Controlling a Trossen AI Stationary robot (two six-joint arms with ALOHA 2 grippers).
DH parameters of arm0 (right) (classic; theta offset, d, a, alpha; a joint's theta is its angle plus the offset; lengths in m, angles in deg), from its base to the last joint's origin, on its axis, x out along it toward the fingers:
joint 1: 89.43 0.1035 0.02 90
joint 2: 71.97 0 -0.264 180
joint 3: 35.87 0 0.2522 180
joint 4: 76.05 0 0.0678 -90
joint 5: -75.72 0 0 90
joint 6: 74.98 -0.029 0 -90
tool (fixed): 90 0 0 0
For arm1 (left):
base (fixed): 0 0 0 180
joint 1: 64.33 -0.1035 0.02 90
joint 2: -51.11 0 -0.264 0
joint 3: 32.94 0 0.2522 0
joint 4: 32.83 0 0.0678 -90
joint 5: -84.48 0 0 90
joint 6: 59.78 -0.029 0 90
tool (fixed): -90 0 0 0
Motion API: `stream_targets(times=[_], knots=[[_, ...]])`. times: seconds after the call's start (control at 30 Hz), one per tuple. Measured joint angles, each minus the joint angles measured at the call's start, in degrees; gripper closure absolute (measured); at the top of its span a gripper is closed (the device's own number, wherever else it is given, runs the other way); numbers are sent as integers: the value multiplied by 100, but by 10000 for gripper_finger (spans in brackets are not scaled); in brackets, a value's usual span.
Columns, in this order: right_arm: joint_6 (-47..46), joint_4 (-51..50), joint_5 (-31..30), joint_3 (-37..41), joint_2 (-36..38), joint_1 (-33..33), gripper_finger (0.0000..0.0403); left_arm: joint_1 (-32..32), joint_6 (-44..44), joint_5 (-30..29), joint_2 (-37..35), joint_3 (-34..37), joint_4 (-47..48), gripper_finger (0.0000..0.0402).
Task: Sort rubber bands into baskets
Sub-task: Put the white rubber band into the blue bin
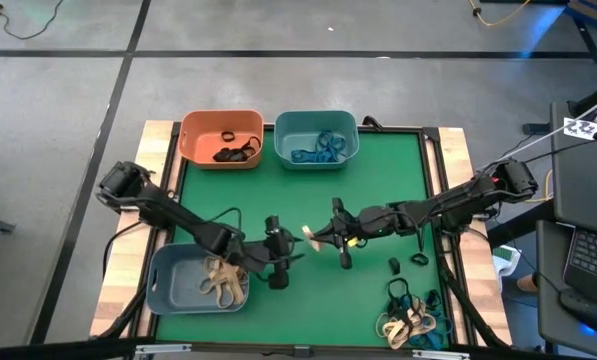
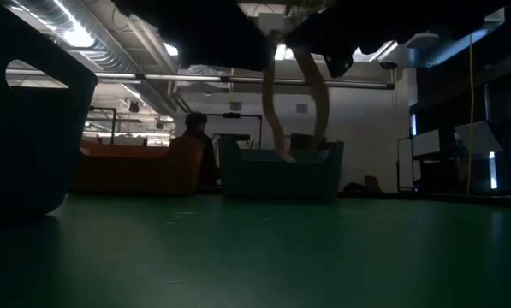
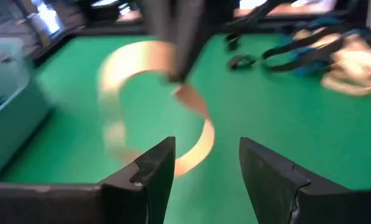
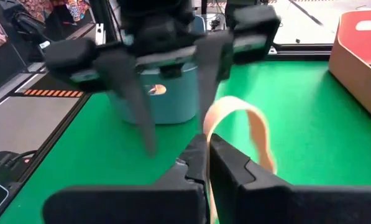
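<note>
My right gripper (image 1: 326,240) is shut on a tan rubber band (image 1: 313,237) above the middle of the green mat. The band also shows in the low view (image 2: 294,103), hanging clear of the table. My left gripper (image 1: 290,250) faces it from the left and is open. In the left wrist view, its two fingers (image 3: 149,177) stand on either side of only the right edge of the band's loop (image 3: 191,152). The grey-blue basket (image 1: 168,285) at the near left holds tan bands. The orange basket (image 1: 193,135) holds black bands, and the teal basket (image 1: 316,125) holds blue ones. My right gripper pinches the tan band's strip (image 4: 209,146) between its two shut fingers, coming about level from the table's right. The loop (image 4: 250,118) stands out beyond the fingertips and is lifted clear of the mat. Whether my left gripper touches the band, I cannot tell.
A pile of tan, blue and black bands (image 1: 413,320) lies at the mat's near right corner. Two loose black bands (image 1: 406,263) lie just beyond it. The orange and teal baskets stand side by side at the far edge. A person shows in the room behind (image 2: 195,128).
</note>
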Motion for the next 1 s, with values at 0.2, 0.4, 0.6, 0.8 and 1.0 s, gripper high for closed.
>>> stream_targets(times=[0.2, 0.4, 0.6, 0.8, 1.0], knots=[[-7, -2, 86, 0, 0, 0, 391, -35, 266, -428, -465, 0, 607, 226], [-5, 46, 286, 0, 0, 0, 391, -253, 270, -307, -335, 6, 514, 226], [83, 141, 316, 0, 0, -11, 391, -419, 67, 340, -12, 9, -612, 226], [178, 585, 306, 0, 0, -11, 391, -475, -143, 579, 250, 11, -1414, 226], [310, 923, 233, 0, -166, -11, 391, -502, -118, 611, 348, 11, -1769, 226]])
